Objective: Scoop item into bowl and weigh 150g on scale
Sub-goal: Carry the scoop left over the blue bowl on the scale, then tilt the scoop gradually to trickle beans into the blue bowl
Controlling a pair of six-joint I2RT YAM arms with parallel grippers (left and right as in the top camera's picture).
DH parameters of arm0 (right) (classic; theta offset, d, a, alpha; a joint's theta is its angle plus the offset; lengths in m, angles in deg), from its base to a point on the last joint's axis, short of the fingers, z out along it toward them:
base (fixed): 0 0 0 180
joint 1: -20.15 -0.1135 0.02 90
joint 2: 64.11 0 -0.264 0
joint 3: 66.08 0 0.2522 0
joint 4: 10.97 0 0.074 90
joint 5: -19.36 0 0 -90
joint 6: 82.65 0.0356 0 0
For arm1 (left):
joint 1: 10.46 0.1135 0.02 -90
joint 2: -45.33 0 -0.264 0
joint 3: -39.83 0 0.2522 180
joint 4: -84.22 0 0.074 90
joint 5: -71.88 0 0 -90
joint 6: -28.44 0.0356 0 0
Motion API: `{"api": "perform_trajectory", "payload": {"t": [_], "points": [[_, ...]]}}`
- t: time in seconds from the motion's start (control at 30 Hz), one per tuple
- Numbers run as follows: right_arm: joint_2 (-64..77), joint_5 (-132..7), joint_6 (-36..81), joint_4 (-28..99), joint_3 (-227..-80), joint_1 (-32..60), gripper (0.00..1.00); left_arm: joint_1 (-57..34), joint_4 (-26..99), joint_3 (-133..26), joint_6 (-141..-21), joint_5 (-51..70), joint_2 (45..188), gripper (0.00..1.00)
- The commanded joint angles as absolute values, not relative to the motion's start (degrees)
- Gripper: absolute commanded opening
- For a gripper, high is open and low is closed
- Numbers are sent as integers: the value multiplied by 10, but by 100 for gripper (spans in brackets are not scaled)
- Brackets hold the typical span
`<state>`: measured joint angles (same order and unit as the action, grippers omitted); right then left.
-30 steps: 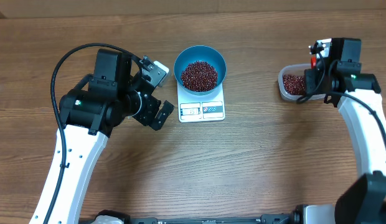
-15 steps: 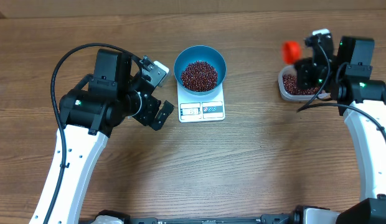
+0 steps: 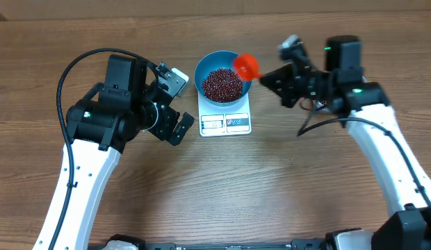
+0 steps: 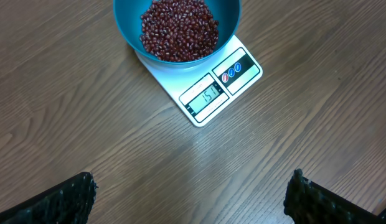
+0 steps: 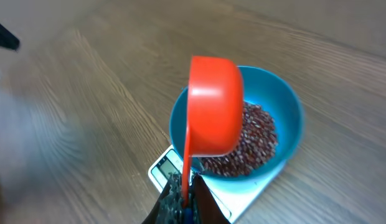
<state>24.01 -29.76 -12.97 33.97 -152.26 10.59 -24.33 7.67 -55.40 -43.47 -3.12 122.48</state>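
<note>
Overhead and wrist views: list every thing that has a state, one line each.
scale: on, digits showing.
bowl: upright on the scale, part full.
beans: heaped in the bowl.
scoop: tipped on its side above the bowl's rim, contents hidden.
right gripper: shut on the scoop's handle.
left gripper: open, empty.

I see a bright blue bowl (image 3: 201,69) filled with dark red-brown beans (image 3: 222,84), a few catching pale glints. The scale (image 3: 225,125) is white. Its display (image 4: 208,96) is pale grey with dark digits, and its buttons (image 4: 231,70) are one red and two blue. The scoop (image 3: 246,66) is glossy orange-red. The worktop (image 3: 285,180) is mid-brown wood grain with darker streaks. The left arm (image 3: 80,173) and right arm (image 3: 389,153) are white with black housings. The left fingers (image 4: 65,200) are black and finely textured.
</note>
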Motion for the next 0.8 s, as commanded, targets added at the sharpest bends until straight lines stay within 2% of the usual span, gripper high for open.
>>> {"api": "perform_trajectory", "payload": {"t": [0.0,0.33,0.47,0.77], "points": [[267,-419,-142,314,-1533,54,4,-243,77,-566,-440,-20,1225,100],[354,-597,-142,211,-1533,-16,4,-243,77,-566,-440,-20,1225,100],[386,-602,-142,169,-1533,-19,4,-243,77,-566,-440,-20,1225,100],[408,-603,-142,172,-1533,-20,4,-243,77,-566,-440,-20,1225,100]]}}
